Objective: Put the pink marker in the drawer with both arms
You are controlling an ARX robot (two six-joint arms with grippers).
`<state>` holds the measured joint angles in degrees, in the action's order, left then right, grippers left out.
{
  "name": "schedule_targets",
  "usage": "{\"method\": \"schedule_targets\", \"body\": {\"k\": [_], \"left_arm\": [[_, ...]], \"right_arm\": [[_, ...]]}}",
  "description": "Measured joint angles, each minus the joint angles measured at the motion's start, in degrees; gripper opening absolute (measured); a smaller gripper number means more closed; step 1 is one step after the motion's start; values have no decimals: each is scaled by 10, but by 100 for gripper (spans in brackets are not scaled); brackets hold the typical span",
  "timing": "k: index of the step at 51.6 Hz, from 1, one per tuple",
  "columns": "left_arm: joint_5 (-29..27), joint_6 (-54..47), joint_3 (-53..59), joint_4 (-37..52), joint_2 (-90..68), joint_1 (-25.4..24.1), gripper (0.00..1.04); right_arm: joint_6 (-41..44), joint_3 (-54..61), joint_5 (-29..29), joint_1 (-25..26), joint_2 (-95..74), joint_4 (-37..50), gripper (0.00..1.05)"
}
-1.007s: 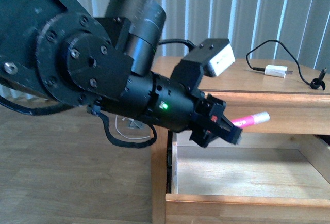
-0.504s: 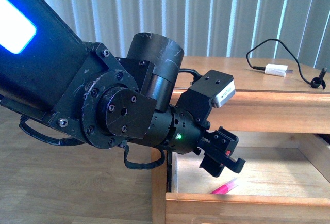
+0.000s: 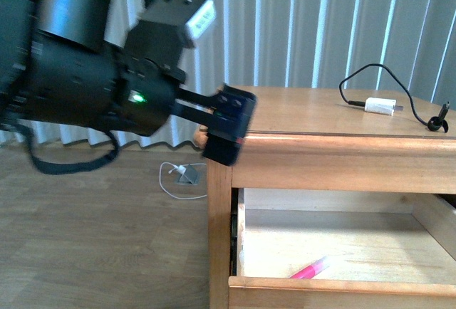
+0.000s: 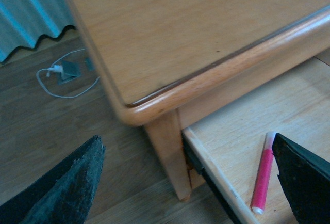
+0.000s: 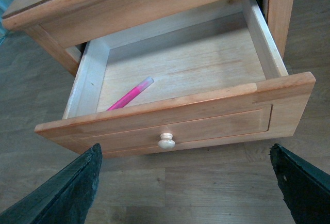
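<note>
The pink marker (image 3: pixel 308 269) lies loose on the floor of the open drawer (image 3: pixel 342 286), near its front left corner. It also shows in the left wrist view (image 4: pixel 262 180) and the right wrist view (image 5: pixel 130 94). My left gripper (image 3: pixel 229 127) is open and empty, up at the table top's front left corner, above and left of the marker; its jaws stand wide (image 4: pixel 185 139). My right gripper (image 5: pixel 184 149) is open and empty, in front of the drawer front (image 5: pixel 216 123), above its round knob (image 5: pixel 166 141). It is out of the front view.
A white charger block (image 3: pixel 379 105) with a black cable (image 3: pixel 356 74) lies on the wooden table top (image 3: pixel 306 113) at the back right. A white cable and plug (image 3: pixel 182 175) lie on the wood floor left of the table. Vertical blinds hang behind.
My left gripper let the pink marker go over the drawer, and it now lies inside. The left arm has pulled back up and to the left, out of the drawer.
</note>
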<state>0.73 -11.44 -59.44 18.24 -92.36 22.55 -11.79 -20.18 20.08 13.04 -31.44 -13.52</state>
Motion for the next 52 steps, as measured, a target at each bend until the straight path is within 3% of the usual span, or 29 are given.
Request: {"method": "schedule_targets", "body": {"k": [19,28,39,43,52], "left_arm": [[15,76,185,-61,346,-130,99],[30,134,268,-124,509,-222,99],[29,148,282,-129,532,-233,99],[-1,134,308,-90,543,-228,87],[-7,123,393,-51,591,-227,55]], "right_arm": [[0,0,0,0,0,0,96],[0,0,0,0,0,0,96],[0,0,0,0,0,0,96],[0,0,0,0,0,0,96],[0,0,0,1,0,0,96]]}}
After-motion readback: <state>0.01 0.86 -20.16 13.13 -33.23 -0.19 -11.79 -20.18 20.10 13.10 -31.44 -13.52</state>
